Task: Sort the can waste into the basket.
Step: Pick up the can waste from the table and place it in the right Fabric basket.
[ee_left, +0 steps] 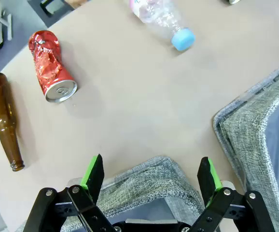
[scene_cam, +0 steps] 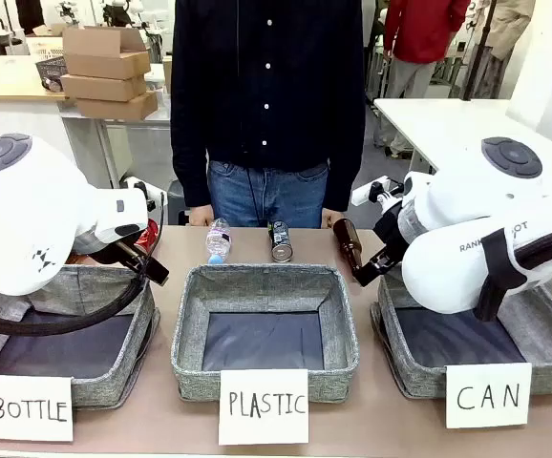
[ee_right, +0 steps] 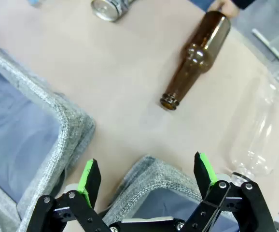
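1. Three grey baskets stand in a row on the bench (scene_cam: 161,425). The basket signed "CAN" (scene_cam: 412,374) is on the robot's right.
2. The left hand (ee_left: 151,169) hangs over a far corner of the "BOTTLE" basket (scene_cam: 104,386), fingers spread wide and holding nothing.
3. The right hand (ee_right: 146,166) hangs over a far corner of the "CAN" basket, equally wide and empty.
4. Beyond the baskets, the red dented can (ee_left: 50,65) lies on the bench beside a brown bottle (ee_left: 3,121). The dark can (scene_cam: 280,240) lies behind the "PLASTIC" basket (scene_cam: 266,277), between a blue-capped plastic bottle (scene_cam: 218,240) and a second brown bottle (scene_cam: 348,243).
5. A person (scene_cam: 266,95) stands at the far edge.
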You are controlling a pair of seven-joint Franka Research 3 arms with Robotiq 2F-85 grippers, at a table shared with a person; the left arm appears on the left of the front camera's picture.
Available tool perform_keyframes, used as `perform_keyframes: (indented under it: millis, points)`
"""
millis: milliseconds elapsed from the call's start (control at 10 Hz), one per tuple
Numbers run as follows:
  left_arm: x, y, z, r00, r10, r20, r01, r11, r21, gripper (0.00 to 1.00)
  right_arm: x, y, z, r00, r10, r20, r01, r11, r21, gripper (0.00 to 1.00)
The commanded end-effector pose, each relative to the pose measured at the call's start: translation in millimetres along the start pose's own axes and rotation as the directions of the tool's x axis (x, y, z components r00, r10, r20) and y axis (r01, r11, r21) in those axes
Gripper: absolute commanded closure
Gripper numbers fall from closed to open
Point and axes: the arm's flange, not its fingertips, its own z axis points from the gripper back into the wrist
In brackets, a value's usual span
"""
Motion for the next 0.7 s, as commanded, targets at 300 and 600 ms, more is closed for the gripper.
perform_keyframes:
  millis: [300,600]
  points:
    - [0.0,0.0,0.1,1.0,0.0,0.0,0.0,1.0,0.0,0.0,0.0,0.0,0.0,1.0,0.0,0.0,0.0,1.0,0.0,0.0]
    - [0.0,0.0,0.1,1.0,0.0,0.0,0.0,1.0,0.0,0.0,0.0,0.0,0.0,1.0,0.0,0.0,0.0,1.0,0.0,0.0]
